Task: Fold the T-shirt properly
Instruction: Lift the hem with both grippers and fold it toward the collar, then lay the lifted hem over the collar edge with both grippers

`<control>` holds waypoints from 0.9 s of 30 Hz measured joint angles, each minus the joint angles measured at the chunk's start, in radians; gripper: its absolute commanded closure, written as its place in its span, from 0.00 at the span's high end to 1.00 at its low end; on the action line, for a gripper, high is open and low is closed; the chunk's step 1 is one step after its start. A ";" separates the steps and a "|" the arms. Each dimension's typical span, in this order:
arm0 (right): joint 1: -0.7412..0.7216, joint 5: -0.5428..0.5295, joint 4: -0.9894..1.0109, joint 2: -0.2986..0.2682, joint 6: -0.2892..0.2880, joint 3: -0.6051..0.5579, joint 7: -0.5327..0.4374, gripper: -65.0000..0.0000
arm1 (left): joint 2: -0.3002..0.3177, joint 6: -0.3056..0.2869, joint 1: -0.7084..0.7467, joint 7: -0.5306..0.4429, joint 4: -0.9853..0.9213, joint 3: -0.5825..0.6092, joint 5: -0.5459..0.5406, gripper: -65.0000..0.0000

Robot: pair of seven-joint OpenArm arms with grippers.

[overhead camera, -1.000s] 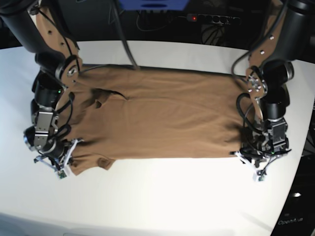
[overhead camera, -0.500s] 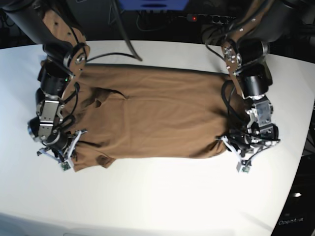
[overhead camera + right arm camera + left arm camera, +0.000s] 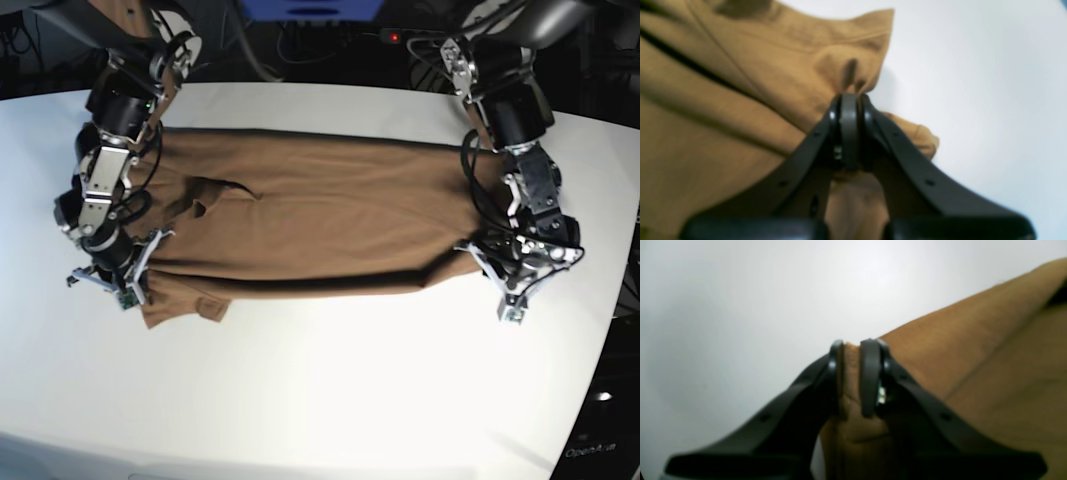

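Base view: T-shirt (image 3: 310, 225) lies spread across the white table (image 3: 330, 400), near edge lifted off it at both ends. Left gripper (image 3: 853, 373) pinches a fold of cloth at the right near corner. Right gripper (image 3: 848, 130) is pressed together on the fabric near the left sleeve.

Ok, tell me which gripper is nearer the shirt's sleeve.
Right. The right gripper pinches the T-shirt at the sleeve end; the left gripper holds the opposite, hem-end corner.
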State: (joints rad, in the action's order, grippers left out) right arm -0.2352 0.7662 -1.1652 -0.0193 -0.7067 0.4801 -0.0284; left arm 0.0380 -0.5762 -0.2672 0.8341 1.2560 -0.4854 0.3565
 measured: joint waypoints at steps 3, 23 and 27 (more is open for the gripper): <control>0.036 0.002 -0.046 0.003 -0.001 0.000 -0.014 0.01 | -0.017 0.000 0.008 0.008 0.038 -0.002 0.006 0.13; 0.291 0.000 -0.377 0.058 -0.001 0.005 -0.157 0.01 | -0.035 0.000 0.202 0.018 0.324 0.009 -0.180 0.13; 0.328 0.003 -0.414 0.061 0.000 0.006 -0.174 0.01 | -0.018 -0.001 0.240 0.016 0.380 0.007 -0.193 0.13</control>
State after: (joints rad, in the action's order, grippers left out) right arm 0.0929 0.7692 -1.5787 0.0414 -0.7071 0.4862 -0.2020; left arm 0.0200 -0.5774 -0.0277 0.8501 1.6360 -0.4786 0.1638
